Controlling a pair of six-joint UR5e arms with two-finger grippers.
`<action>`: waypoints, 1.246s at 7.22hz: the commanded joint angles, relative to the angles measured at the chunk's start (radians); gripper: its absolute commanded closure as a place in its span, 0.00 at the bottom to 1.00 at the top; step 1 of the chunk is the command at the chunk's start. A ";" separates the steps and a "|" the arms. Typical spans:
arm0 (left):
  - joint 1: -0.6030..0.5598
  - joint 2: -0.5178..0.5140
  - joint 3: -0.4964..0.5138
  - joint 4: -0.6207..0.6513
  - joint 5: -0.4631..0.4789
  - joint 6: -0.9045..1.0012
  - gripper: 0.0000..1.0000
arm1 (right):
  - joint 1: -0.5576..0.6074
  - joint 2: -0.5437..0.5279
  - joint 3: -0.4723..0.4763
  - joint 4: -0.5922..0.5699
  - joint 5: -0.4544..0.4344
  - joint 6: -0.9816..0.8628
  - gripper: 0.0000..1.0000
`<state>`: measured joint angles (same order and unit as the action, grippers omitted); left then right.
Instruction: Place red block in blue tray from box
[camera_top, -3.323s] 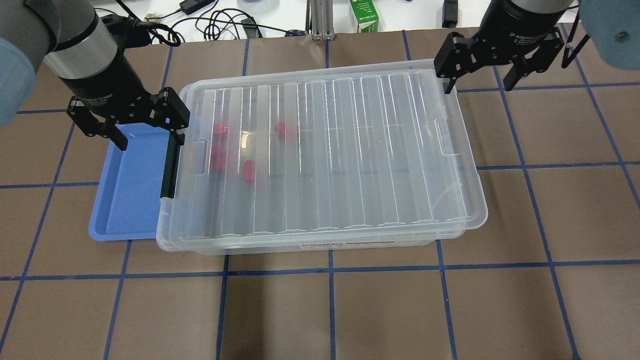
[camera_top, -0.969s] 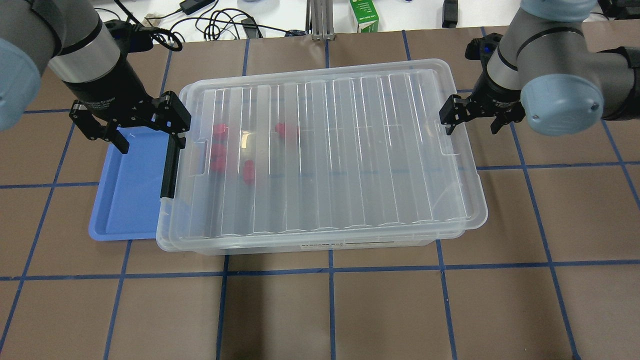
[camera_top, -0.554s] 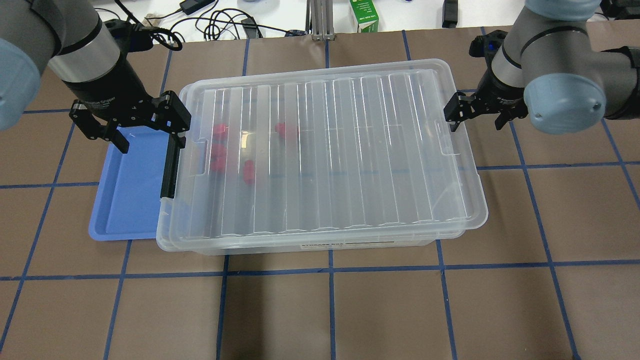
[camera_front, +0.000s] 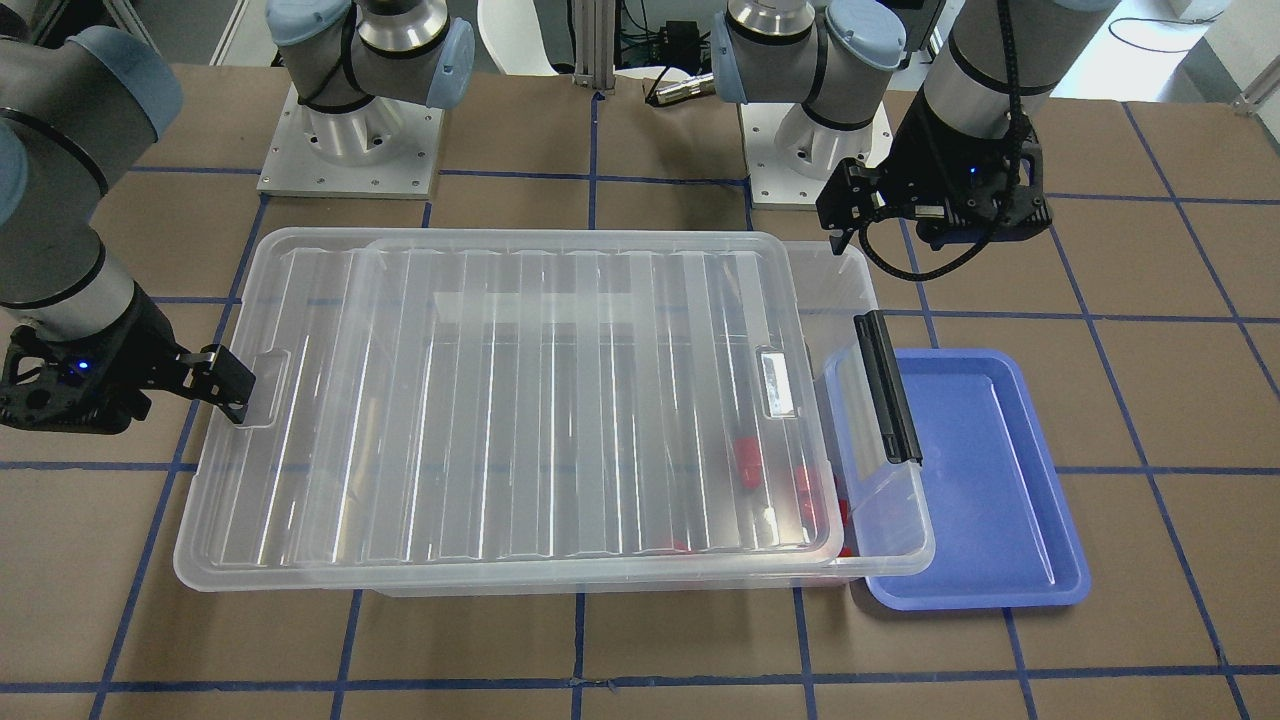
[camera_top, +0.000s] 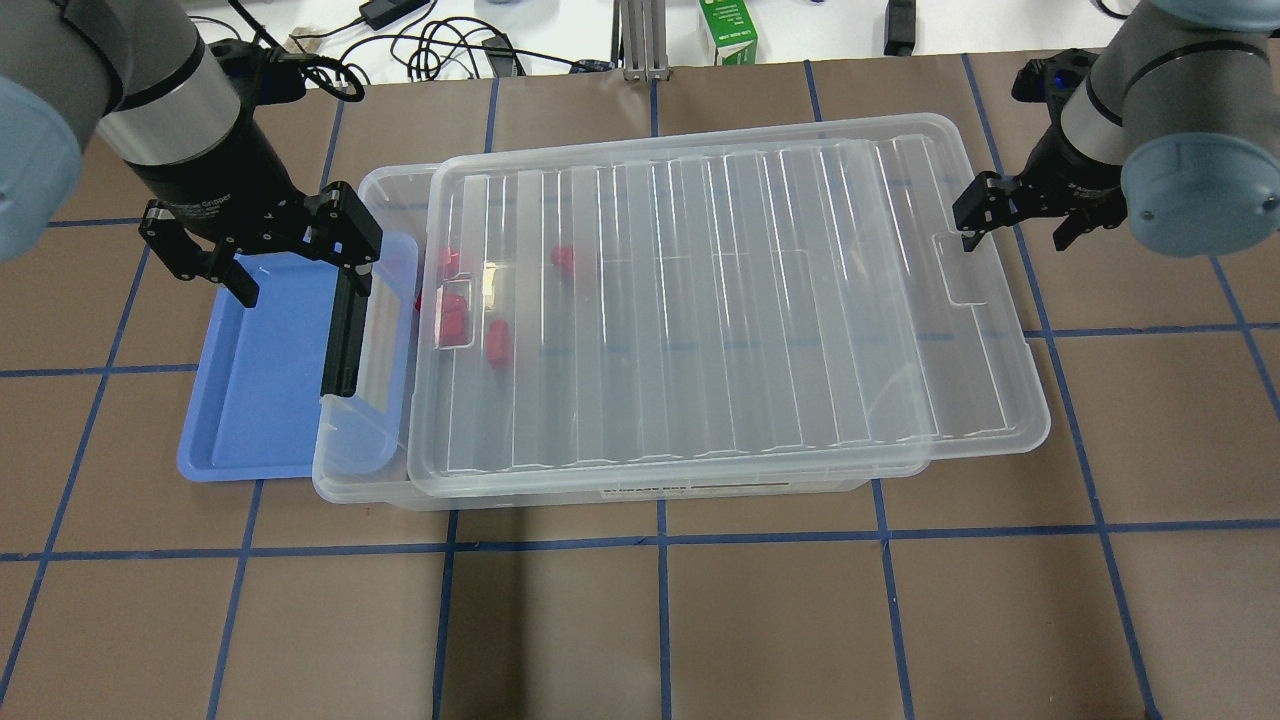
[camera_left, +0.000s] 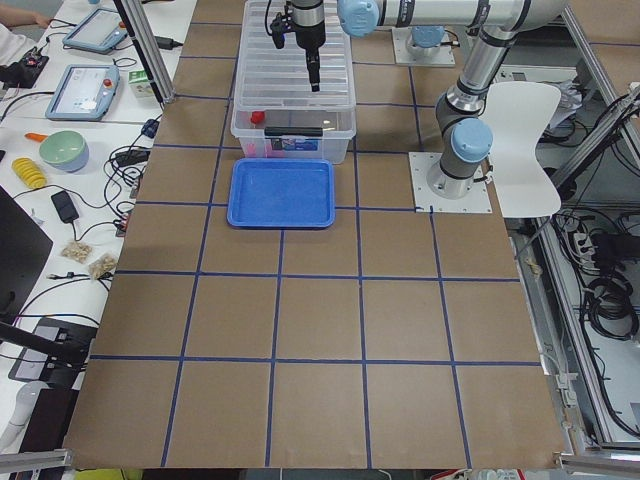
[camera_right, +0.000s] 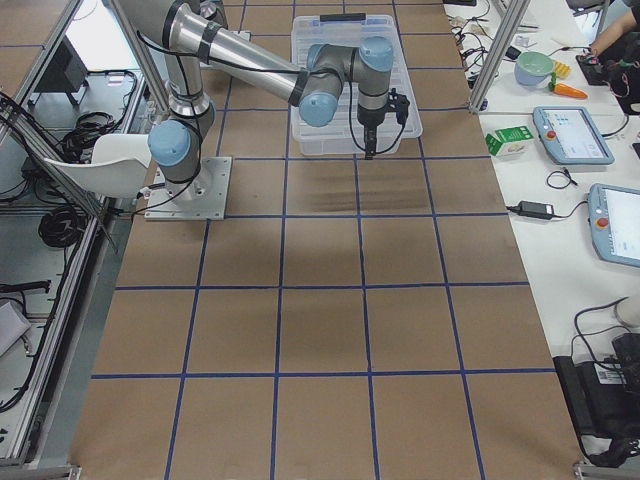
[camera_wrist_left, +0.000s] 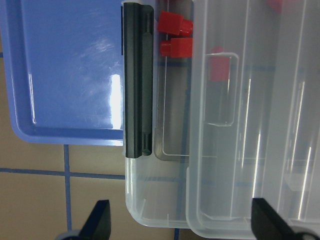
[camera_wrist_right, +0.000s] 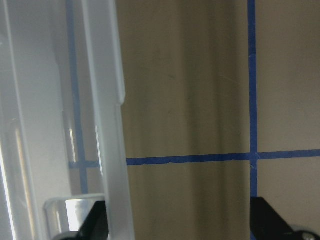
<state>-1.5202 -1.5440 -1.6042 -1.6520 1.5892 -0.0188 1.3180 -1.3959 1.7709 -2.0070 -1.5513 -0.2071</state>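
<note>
Left wrist-mounted view shows red block (camera_wrist_left: 173, 23), squarish with narrower stub.

The clear lid (camera_top: 720, 300) no longer sits square on the box (camera_top: 340, 470). It now lies shifted toward the robot's right, overhanging the box's right end and leaving a strip open at the left end by the black clip handle (camera_top: 345, 335). Two red blocks (camera_wrist_left: 175, 25) in that strip now lie uncovered. The right gripper (camera_top: 1013, 232) is now lower and further to the robot's right than before, one finger at the shifted lid's right edge.
</note>
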 joint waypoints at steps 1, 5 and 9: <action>0.003 -0.008 0.001 0.023 -0.003 0.013 0.00 | -0.042 0.000 0.001 0.002 -0.001 -0.034 0.00; 0.002 -0.048 0.006 0.096 -0.006 -0.006 0.00 | -0.117 0.000 0.001 0.001 -0.003 -0.151 0.00; -0.001 -0.094 -0.014 0.107 -0.014 0.002 0.00 | -0.210 -0.002 0.001 0.001 -0.001 -0.306 0.00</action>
<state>-1.5205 -1.6243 -1.6065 -1.5529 1.5794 -0.0166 1.1286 -1.3979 1.7711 -2.0053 -1.5519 -0.4722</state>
